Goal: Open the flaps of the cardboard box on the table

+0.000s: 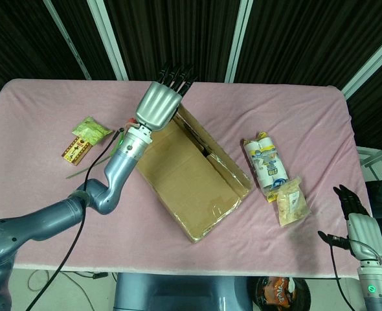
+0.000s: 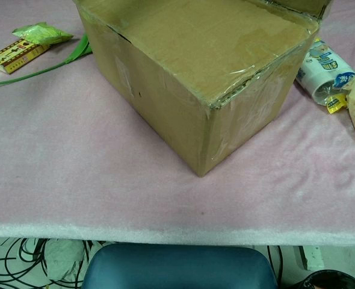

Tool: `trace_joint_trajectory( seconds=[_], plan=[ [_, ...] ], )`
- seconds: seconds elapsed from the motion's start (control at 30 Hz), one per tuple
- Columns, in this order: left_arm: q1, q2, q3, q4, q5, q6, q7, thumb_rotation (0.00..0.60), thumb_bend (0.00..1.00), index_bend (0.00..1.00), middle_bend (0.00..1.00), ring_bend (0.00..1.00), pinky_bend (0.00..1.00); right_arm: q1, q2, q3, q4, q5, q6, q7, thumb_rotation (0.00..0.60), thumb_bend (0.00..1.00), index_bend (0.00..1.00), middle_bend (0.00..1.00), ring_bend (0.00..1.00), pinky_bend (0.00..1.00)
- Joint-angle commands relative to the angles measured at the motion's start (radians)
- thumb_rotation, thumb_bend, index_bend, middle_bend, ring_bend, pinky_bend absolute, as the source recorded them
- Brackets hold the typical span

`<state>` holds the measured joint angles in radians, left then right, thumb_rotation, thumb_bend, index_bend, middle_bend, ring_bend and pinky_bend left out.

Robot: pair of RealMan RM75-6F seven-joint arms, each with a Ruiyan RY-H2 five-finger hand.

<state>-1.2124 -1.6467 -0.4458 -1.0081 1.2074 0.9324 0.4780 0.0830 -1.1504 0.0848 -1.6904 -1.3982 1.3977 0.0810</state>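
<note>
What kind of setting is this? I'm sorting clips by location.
Probably a lab or test room, not a home: a table under a pink cloth, dark curtains behind it, loose cables on the floor, and a cardboard box with staged snack packets.

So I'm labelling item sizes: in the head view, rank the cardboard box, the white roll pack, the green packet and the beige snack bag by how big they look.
1. cardboard box
2. white roll pack
3. beige snack bag
4. green packet
The snack bag and green packet look close; that order is unsure.
</note>
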Motion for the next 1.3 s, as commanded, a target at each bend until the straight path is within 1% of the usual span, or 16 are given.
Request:
trace_joint_trajectory(
  seconds=[0.03, 0.1, 0.23, 0.37, 0.47, 0.53, 0.63, 0.77, 0.8, 0.9, 0.93, 1.0, 1.13, 1.2, 1.3],
  plan=[
    [-0.086, -0.077, -0.031, 0.130, -0.022, -0.024, -0.021, 0.600, 0.32, 0.00, 0.00, 0.00, 0.00, 0.001, 0.003, 0.001, -0.002, 0.006, -0.005, 0.005, 0.600, 0.22, 0.00, 0.00, 0.00, 0.22],
    [-0.131, -0.120, -0.041, 0.209, -0.033, -0.038, -0.028, 0.600, 0.32, 0.00, 0.00, 0.00, 0.00, 0.001, 0.006, 0.002, -0.004, 0.014, -0.011, 0.010, 0.600, 0.22, 0.00, 0.00, 0.00, 0.22],
    [-0.165, -0.166, -0.034, 0.296, -0.036, -0.042, -0.053, 0.600, 0.27, 0.00, 0.00, 0.00, 0.00, 0.000, 0.009, 0.002, -0.005, 0.017, -0.012, 0.013, 0.600, 0.22, 0.00, 0.00, 0.00, 0.22],
    [-0.157, -0.171, -0.012, 0.314, -0.029, -0.037, -0.080, 0.600, 0.25, 0.00, 0.00, 0.00, 0.00, -0.002, 0.010, 0.001, -0.003, 0.018, -0.011, 0.014, 0.600, 0.23, 0.00, 0.00, 0.00, 0.22],
    [-0.120, -0.142, 0.010, 0.265, -0.021, -0.022, -0.106, 0.600, 0.24, 0.00, 0.00, 0.00, 0.00, -0.004, 0.009, 0.000, 0.002, 0.020, -0.011, 0.016, 0.600, 0.23, 0.00, 0.00, 0.00, 0.22],
    [-0.092, -0.114, 0.020, 0.212, -0.018, -0.006, -0.119, 0.600, 0.22, 0.00, 0.00, 0.00, 0.00, -0.004, 0.008, 0.001, 0.004, 0.020, -0.009, 0.017, 0.600, 0.22, 0.00, 0.00, 0.00, 0.22],
    [-0.023, -0.037, 0.042, 0.067, -0.015, 0.021, -0.134, 0.600, 0.21, 0.00, 0.00, 0.00, 0.00, -0.005, 0.007, 0.001, 0.005, 0.020, -0.008, 0.015, 0.600, 0.22, 0.00, 0.00, 0.00, 0.22],
    [0.099, 0.115, 0.083, -0.202, -0.010, 0.083, -0.122, 0.600, 0.18, 0.00, 0.00, 0.00, 0.00, -0.004, 0.005, 0.000, 0.004, 0.021, -0.008, 0.007, 0.600, 0.22, 0.00, 0.00, 0.00, 0.22],
    [0.138, 0.164, 0.098, -0.284, -0.009, 0.103, -0.116, 0.600, 0.18, 0.00, 0.00, 0.00, 0.00, -0.004, 0.005, 0.001, 0.004, 0.021, -0.008, 0.004, 0.600, 0.23, 0.00, 0.00, 0.00, 0.22],
    [0.227, 0.267, 0.134, -0.455, -0.009, 0.150, -0.112, 0.600, 0.17, 0.00, 0.00, 0.00, 0.00, -0.004, 0.003, 0.002, 0.004, 0.024, -0.007, -0.004, 0.600, 0.23, 0.00, 0.00, 0.00, 0.22],
    [0.266, 0.308, 0.151, -0.523, -0.005, 0.175, -0.115, 0.600, 0.17, 0.00, 0.00, 0.00, 0.00, -0.004, 0.003, 0.002, 0.004, 0.024, -0.006, -0.007, 0.600, 0.22, 0.00, 0.00, 0.00, 0.22],
    [0.335, 0.372, 0.188, -0.623, 0.014, 0.220, -0.129, 0.600, 0.17, 0.00, 0.00, 0.00, 0.00, -0.005, 0.002, 0.002, 0.004, 0.025, -0.004, -0.016, 0.600, 0.22, 0.00, 0.00, 0.00, 0.22],
    [0.459, 0.452, 0.268, -0.742, 0.070, 0.310, -0.172, 0.600, 0.17, 0.00, 0.00, 0.00, 0.00, -0.005, 0.000, 0.001, 0.004, 0.025, -0.003, -0.034, 0.600, 0.23, 0.00, 0.00, 0.00, 0.22],
    [0.523, 0.479, 0.312, -0.782, 0.095, 0.354, -0.196, 0.600, 0.17, 0.00, 0.00, 0.00, 0.00, -0.005, 0.000, 0.000, 0.003, 0.024, 0.000, -0.046, 0.600, 0.22, 0.00, 0.00, 0.00, 0.22],
    [0.601, 0.498, 0.364, -0.813, 0.120, 0.408, -0.226, 0.600, 0.16, 0.00, 0.00, 0.00, 0.00, -0.006, 0.000, -0.002, -0.003, 0.019, 0.006, -0.059, 0.600, 0.22, 0.00, 0.00, 0.00, 0.22]
  ],
)
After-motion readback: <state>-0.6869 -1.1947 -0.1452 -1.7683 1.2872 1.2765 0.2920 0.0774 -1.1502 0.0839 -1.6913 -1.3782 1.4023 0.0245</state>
